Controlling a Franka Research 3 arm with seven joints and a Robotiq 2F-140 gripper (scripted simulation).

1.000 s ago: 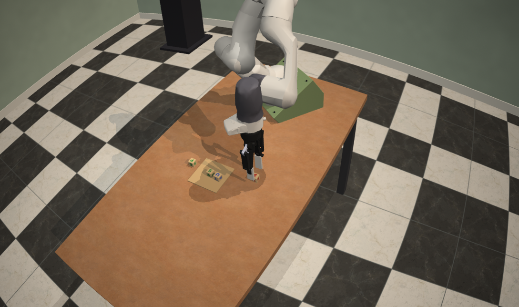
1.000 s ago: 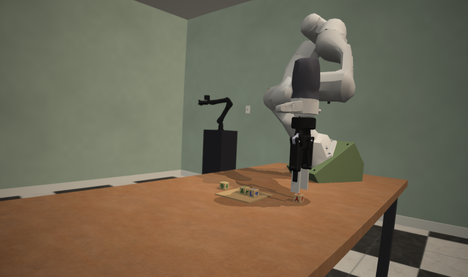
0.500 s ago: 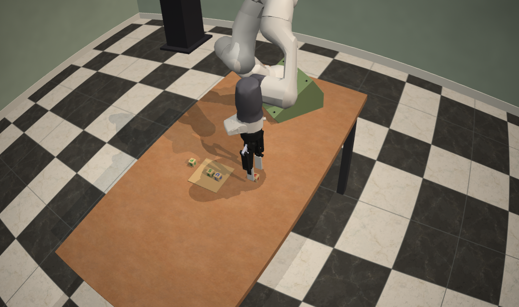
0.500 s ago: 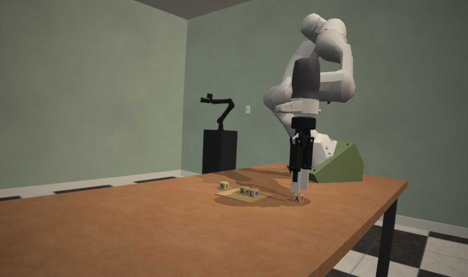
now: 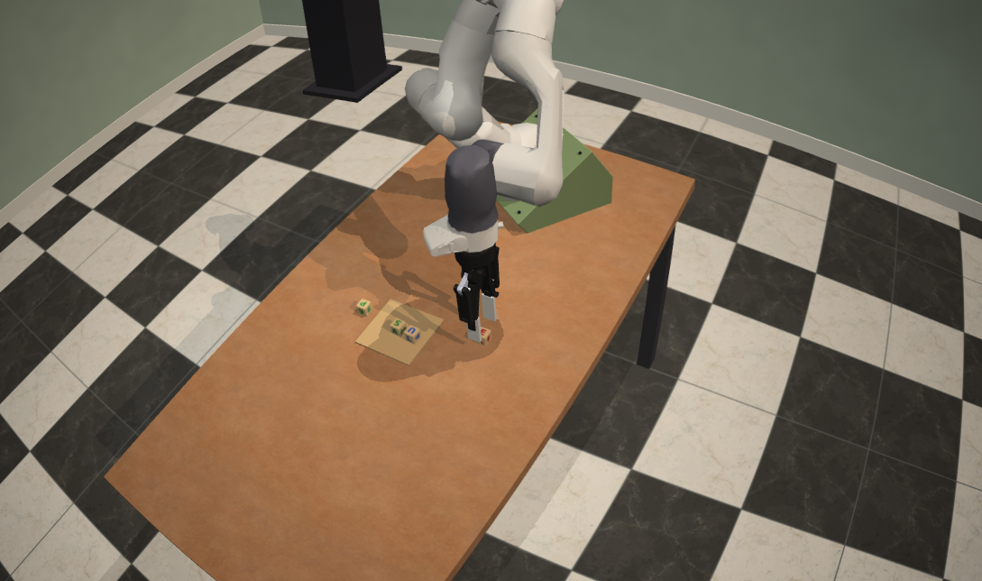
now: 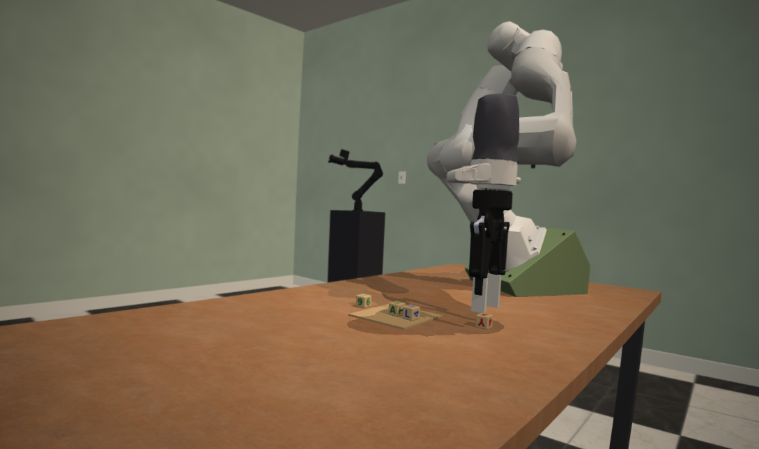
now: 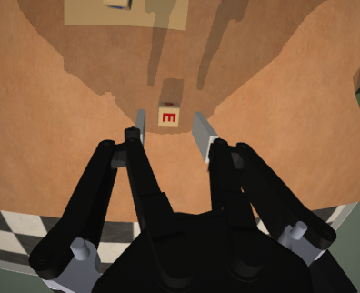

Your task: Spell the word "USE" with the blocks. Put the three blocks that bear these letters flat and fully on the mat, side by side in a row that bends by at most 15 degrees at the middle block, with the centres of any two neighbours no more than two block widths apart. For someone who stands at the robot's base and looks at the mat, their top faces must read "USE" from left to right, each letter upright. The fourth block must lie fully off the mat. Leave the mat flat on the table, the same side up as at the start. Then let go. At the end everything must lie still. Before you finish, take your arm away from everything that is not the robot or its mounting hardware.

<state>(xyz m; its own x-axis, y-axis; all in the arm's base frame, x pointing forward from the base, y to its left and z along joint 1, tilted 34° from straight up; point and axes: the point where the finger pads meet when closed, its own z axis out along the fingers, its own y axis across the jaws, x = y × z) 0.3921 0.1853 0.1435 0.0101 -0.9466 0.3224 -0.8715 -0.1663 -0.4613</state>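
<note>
The gripper (image 5: pixel 481 327) (image 6: pixel 486 305) (image 7: pixel 171 119) is open, pointing down over the block with a red E on top (image 5: pixel 485 336) (image 6: pixel 484 321) (image 7: pixel 169 116). The wrist view shows its pads apart on either side of this block, touching neither side; in the exterior view the tips look slightly above it. The E block stands on the table, off the mat (image 5: pixel 408 354) (image 6: pixel 390 321) (image 7: pixel 85 15). On the mat the blue U block (image 5: pixel 411 332) (image 6: pixel 410 312) (image 7: pixel 118 4) and green S block (image 5: pixel 396 326) (image 6: pixel 395 309) stand close together, U nearer the E block.
The fourth block (image 5: pixel 362 307) (image 6: pixel 363 301), with a green P on top, stands on the table beyond the S side of the mat, off it. The green robot base (image 5: pixel 573 195) (image 6: pixel 555 270) stands behind the gripper. The long table edge lies on the side of the E block away from the mat.
</note>
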